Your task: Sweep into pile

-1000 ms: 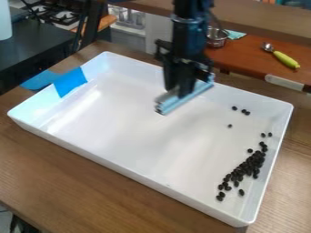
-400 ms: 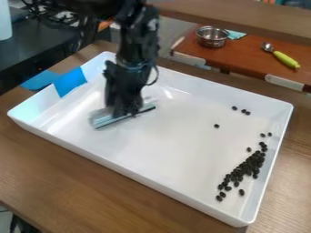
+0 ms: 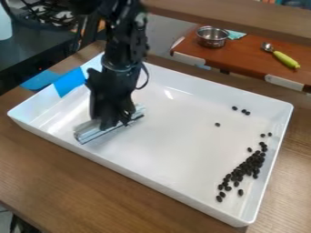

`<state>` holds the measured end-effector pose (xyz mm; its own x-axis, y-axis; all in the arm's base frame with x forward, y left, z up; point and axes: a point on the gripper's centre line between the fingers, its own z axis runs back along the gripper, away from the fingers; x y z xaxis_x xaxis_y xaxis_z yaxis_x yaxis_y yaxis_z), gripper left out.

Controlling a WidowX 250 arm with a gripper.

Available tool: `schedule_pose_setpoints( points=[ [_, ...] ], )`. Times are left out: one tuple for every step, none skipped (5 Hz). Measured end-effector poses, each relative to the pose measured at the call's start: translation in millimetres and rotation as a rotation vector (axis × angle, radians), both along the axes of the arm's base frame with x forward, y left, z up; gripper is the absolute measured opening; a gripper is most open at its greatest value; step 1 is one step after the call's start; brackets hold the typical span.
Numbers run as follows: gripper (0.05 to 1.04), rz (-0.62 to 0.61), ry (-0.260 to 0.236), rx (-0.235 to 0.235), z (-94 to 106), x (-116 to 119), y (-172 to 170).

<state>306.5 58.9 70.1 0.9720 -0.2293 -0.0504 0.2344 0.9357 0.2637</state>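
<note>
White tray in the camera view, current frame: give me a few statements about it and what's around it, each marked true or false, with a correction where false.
1. The pincer holds a pale bar inside the white tray. True.
2. The pale bar is pressed against the dark beads. False: a wide stretch of tray floor lies between them.
3. Most of the dark beads lie clustered near the tray's right side in the picture. True.
4. Every bead is in that cluster. False: several lie apart, one of them alone nearer the tray's middle.
5. The metal bowl stands outside the white tray. True.
</note>
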Motion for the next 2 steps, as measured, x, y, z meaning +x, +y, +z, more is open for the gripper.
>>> schedule_pose_setpoints(
  points=[
    [0.33, 0.097, 0.021, -0.068, 3.8, -11.7, -22.4],
    [0.33, 0.167, -0.009, -0.081, -1.8, -13.1, -34.3]
  ],
)
